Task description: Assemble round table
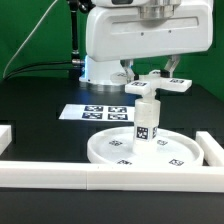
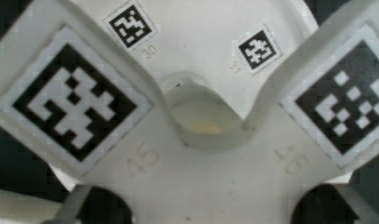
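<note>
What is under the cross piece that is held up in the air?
The post, upright on the disc, stands below it. In the wrist view the cross piece covers part of the disc beneath.

light: bright, even | shadows: soft | wrist view: blurred | round disc (image 1: pixel 105 152): washed-out white

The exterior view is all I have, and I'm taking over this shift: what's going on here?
The arm's gripper holds the cross-shaped piece in the air, a little above the post. The post stands upright on the round disc, which lies on the table in front of the marker board. The cross-shaped piece does not appear to be seated on the post yet. The wrist view shows its tagged face close up and part of the disc beyond.
</note>
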Motion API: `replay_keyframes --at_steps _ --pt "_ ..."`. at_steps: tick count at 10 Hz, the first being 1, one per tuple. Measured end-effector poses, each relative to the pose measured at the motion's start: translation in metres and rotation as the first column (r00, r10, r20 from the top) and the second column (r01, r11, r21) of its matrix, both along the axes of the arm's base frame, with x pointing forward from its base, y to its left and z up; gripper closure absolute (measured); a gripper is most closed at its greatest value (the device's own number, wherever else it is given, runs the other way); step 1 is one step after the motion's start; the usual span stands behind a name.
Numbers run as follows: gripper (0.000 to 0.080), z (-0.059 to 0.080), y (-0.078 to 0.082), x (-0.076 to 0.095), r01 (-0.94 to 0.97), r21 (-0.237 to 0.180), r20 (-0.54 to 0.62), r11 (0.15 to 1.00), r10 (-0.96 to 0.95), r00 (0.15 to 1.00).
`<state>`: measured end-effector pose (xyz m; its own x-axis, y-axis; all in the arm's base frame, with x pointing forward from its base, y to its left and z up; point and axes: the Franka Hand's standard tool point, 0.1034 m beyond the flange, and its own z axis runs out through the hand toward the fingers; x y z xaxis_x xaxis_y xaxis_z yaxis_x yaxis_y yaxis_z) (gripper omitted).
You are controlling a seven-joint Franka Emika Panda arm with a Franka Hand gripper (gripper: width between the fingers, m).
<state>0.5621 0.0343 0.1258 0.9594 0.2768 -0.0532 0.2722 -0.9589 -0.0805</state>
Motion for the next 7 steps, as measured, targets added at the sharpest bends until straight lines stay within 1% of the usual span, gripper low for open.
replay_keyframes --at_steps 2,4,7 --pt "0.0358 -0.006 -0.002 -0.005 0.005 -0.001 -0.001 1.000 -0.005 1.000" --pt "0.0358 -0.008 -0.001 -0.005 0.004 -0.002 0.002 1.000 -0.004 1.000" --pt "0.0358 -0.021 0.000 -0.004 0.003 -0.009 0.014 1.000 -0.003 1.000"
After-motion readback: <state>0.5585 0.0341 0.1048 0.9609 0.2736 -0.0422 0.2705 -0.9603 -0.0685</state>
